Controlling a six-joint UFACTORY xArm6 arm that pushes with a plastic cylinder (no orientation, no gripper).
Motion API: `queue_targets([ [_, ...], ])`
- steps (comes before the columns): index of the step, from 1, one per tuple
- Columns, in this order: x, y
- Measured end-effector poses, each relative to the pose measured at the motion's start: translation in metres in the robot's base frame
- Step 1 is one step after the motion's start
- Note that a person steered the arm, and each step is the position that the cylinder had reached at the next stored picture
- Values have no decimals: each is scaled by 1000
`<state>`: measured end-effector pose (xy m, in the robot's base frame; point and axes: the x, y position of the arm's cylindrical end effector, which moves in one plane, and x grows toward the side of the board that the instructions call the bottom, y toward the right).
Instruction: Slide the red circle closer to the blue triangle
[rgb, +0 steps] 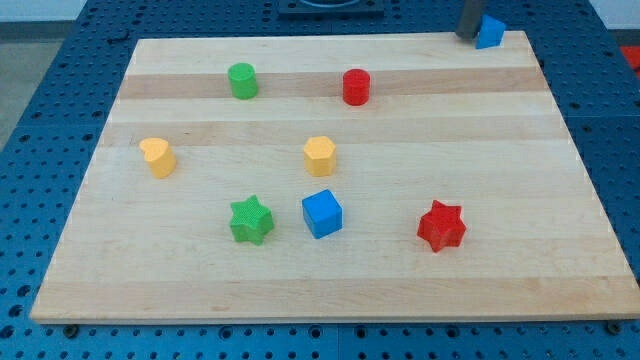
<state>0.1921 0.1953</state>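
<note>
My tip (468, 36) sits top right, touching the blue triangle (490, 32) — no fingers here. Circle round the red circle (356, 87), push from its left, rightward and slightly up.

This looks like a robotics lab or test cell. A pale wooden board (330, 280) lies on a blue bench (60, 60) drilled with a regular grid of holes, the kind of perforated plate used for mounting equipment. Small coloured plastic blocks, such as a red star (441, 225) and a green cylinder (242, 80), sit spread out like test pieces.
</note>
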Motion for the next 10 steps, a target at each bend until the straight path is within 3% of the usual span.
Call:
queue_targets([
  [1,12,-39],
  [3,112,-59],
  [4,136,-118],
  [5,142,-177],
  [7,142,-226],
  [10,108,-199],
])
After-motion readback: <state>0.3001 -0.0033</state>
